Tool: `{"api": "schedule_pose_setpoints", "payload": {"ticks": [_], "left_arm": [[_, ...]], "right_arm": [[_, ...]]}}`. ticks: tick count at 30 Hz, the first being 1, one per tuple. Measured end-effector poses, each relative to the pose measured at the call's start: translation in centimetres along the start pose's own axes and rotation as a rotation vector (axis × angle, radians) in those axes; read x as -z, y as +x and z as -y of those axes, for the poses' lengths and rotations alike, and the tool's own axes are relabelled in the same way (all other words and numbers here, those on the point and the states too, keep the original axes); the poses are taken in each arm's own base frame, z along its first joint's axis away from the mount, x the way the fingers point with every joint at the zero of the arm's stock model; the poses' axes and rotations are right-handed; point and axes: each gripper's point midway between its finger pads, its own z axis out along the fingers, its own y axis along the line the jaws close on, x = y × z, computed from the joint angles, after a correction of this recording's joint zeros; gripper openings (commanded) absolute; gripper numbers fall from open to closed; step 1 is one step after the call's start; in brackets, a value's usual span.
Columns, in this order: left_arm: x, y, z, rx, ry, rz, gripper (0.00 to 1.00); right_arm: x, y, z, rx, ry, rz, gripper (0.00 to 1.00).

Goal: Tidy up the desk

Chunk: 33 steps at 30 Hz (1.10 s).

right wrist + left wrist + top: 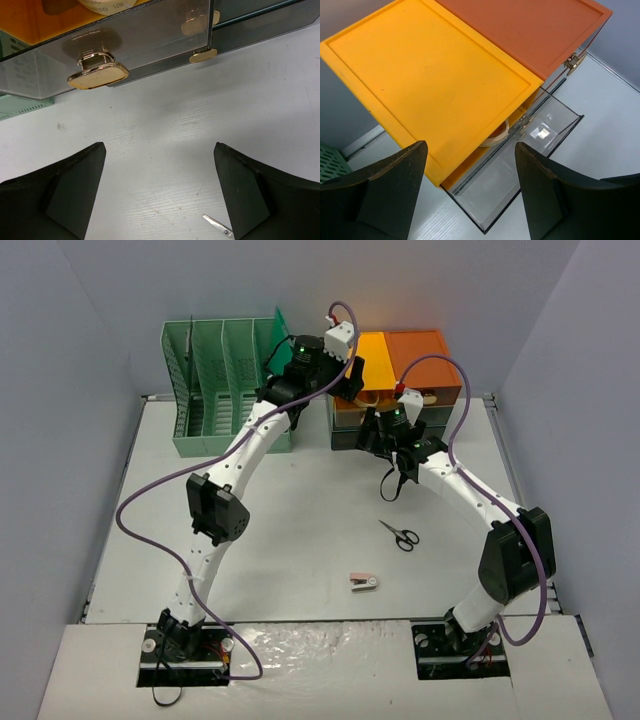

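Note:
The off-white desk point(290, 540) carries black-handled scissors point(400, 535) and a small pink-and-white item point(364, 583) near its front. My left gripper point(345, 375) hovers open over the yellow-and-orange drawer unit point(400, 355); in the left wrist view its jaws point(470, 146) frame a pulled-out clear drawer point(520, 165) with a tape roll point(497, 136) partly under the yellow top. My right gripper point(370, 435) stands open and empty just in front of that drawer, facing its gold handle point(97, 76). A scissors tip point(217, 225) shows by the right finger.
A mint-green slotted file rack point(225, 390) stands at the back left, beside the drawer unit. A second gold handle point(202, 55) marks the shut neighbouring drawer. Grey walls close in the desk on three sides.

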Motion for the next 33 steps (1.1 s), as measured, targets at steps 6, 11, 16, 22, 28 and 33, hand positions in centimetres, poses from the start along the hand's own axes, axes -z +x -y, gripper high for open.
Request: {"api": "schedule_pose_setpoints", "payload": {"ticks": [6,11,16,22,28,33], "left_arm": [[-0.7,0.9,-0.7,0.040,0.014,-0.008,0.68],[-0.8,0.5,-1.9,0.066,0.006,0.019,0.68],[-1.4,1.2,-3.7,0.103,-0.004,0.028,0.68],[-2.5,2.9,-4.8,0.133,0.003,0.016,0.68],[-2.8,3.0,-4.4,0.151,0.019,0.025,0.68],[-2.8,2.9,-4.4,0.166,0.021,0.029,0.67]], "right_arm": [[0.0,0.0,0.0,0.011,0.000,0.000,0.87],[0.0,0.0,0.1,0.016,0.000,0.000,0.87],[0.0,0.0,0.1,0.016,0.000,0.000,0.87],[0.0,0.0,0.0,0.016,0.000,-0.001,0.87],[-0.1,0.0,0.0,0.015,-0.001,0.001,0.87],[-0.5,0.0,0.0,0.015,0.003,0.007,0.87]]}}
